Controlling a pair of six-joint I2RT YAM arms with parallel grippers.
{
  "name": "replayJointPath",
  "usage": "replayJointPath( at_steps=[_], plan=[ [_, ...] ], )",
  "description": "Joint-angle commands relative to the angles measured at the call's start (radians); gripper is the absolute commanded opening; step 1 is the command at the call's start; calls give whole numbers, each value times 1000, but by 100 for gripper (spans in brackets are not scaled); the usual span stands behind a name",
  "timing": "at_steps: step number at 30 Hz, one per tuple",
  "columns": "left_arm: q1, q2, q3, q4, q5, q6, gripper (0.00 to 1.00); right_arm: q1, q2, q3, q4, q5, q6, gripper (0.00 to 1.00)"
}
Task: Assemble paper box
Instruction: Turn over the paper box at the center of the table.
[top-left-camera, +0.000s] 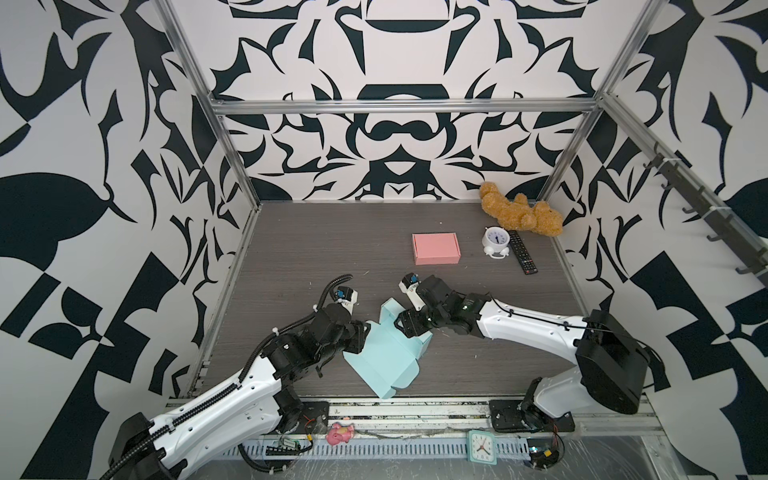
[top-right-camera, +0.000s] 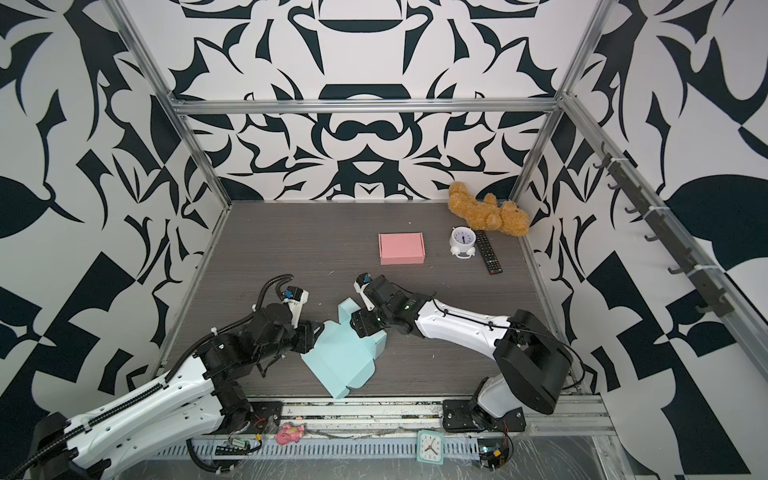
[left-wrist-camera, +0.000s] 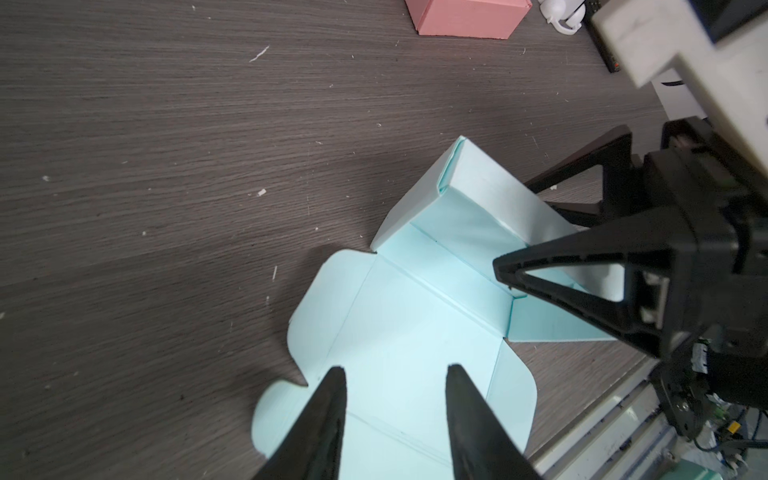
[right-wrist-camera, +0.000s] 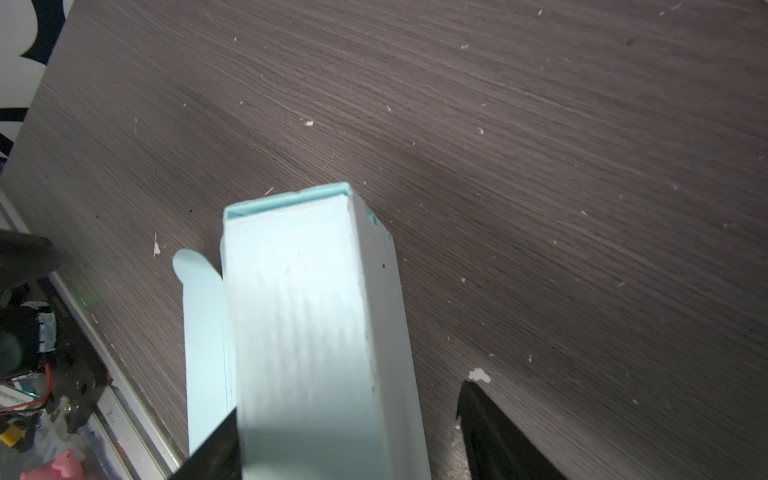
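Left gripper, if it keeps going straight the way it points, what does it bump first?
Most likely the flat panel of the light blue paper box: the left gripper points its open jaws down at it. How far above it hangs is unclear.

In both top views, set high over the near edge, looking steeply down toward the back wall (top-left-camera: 395, 158) (top-right-camera: 365, 158), far enough to take in the whole table (top-left-camera: 311, 249) (top-right-camera: 291, 249). From the left wrist, looks close over the box (left-wrist-camera: 407, 332) toward the pink box (left-wrist-camera: 465, 18). From the right wrist, sits closer still on the same box (right-wrist-camera: 299, 311), facing the robot's left. Common to all four: the box.
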Motion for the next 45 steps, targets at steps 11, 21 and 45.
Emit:
replayJointPath(
  at_steps=[11,21,45],
  plan=[
    [17,-35,55,-145,51,-77,64,-158,-57,-135,190,-210,107,70],
    [143,-62,14,-136,197,-137,81,-253,-54,-227,339,-337,182,69],
    [197,192,-126,276,407,-349,59,-308,-37,-290,443,-393,208,69]
  ],
)
